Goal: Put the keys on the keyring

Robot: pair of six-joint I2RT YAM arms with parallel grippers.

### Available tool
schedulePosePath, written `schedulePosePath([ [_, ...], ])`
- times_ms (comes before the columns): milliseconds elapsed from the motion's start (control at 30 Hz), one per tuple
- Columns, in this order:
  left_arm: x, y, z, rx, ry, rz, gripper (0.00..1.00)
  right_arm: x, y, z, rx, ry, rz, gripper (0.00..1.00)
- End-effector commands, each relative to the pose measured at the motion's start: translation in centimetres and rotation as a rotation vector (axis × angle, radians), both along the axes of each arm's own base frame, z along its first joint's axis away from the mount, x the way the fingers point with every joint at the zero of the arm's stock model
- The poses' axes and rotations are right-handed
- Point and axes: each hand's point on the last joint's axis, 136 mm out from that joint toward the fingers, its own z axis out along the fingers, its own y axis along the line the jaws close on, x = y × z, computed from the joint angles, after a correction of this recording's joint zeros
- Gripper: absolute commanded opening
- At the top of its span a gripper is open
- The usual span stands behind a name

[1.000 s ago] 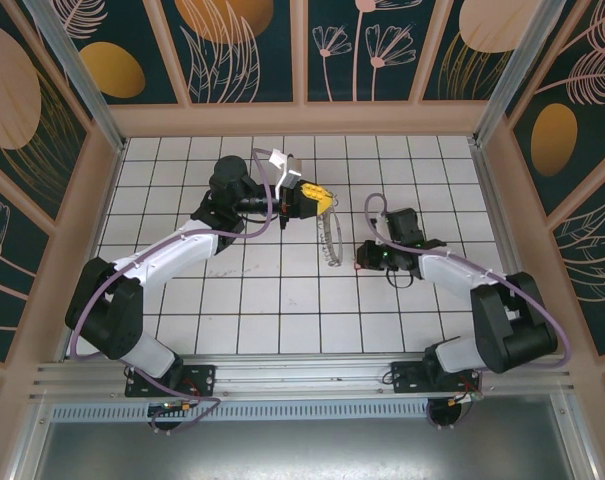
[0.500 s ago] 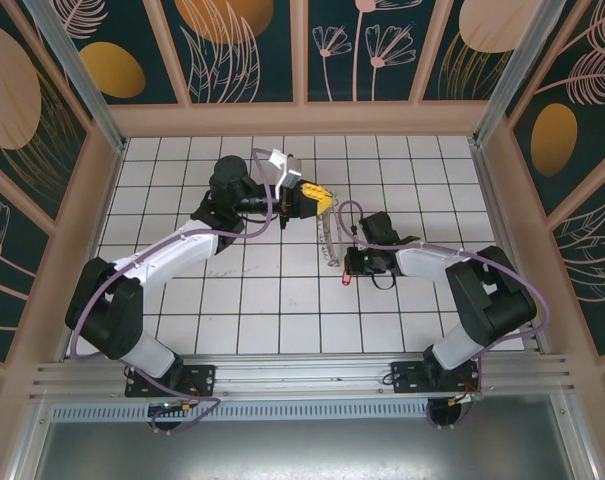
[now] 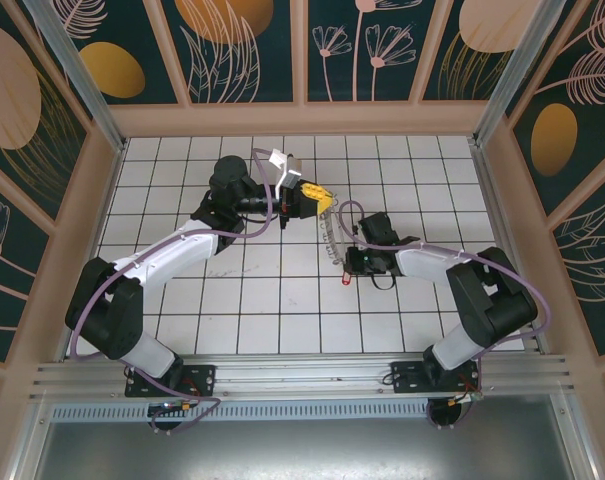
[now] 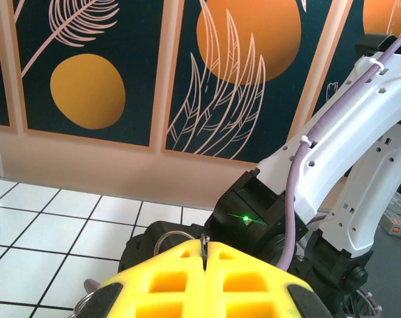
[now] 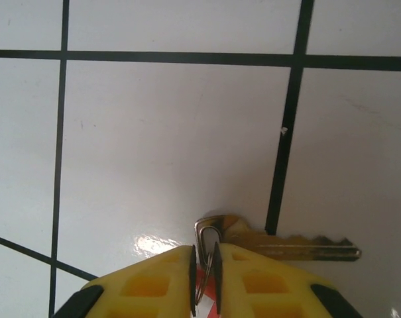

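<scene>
Key [image 5: 289, 246] just ahead of right pincer [image 5: 203, 257]

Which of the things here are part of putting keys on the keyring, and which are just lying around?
Part of the job:
- keyring, pinched in the left end effector
- key, lying at the right end effector tips

Just surroundings:
- tiled table
- painted wall panels

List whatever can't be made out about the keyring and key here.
Top view: keyring under the left tool is too small to show any threaded key.
Right wrist view: the key has its head behind the right tool, so grip is unclear.
Left wrist view: the keyring is mostly hidden by that tool.
</scene>
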Motion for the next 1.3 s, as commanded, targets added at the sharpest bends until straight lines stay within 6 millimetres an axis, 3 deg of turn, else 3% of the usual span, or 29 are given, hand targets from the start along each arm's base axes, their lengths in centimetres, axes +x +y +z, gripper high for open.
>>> schedulePosePath([
  [0, -0.9, 0.3, 2.4, -0.045, -0.072, -0.014, 0.0, -0.3, -0.5, 0.7, -0.021, 0.0, -0.018, 0.21],
  [267, -1.0, 0.3, 2.4, -0.047, -0.073, -0.016, 0.0, -0.3, -0.2, 1.5, 0.002, -0.012, -0.019, 0.24],
  [1000, -1.0, 0.3, 2.4, -0.052, -0.071, -0.017, 0.0, 0.3, 0.2, 0.6, -0.01, 0.005, -0.031, 0.25],
  [1167, -1.0, 0.3, 2.5, -0.054, -0.074, -0.016, 0.0, 0.3, -0.1, 0.1, -0.029, 0.015, -0.044, 0.24],
  [1267, -1.0, 0.3, 2.5, -0.055, -0.074, -0.018, 0.0, 0.3, -0.2, 0.0, -0.034, 0.015, -0.05, 0.17],
])
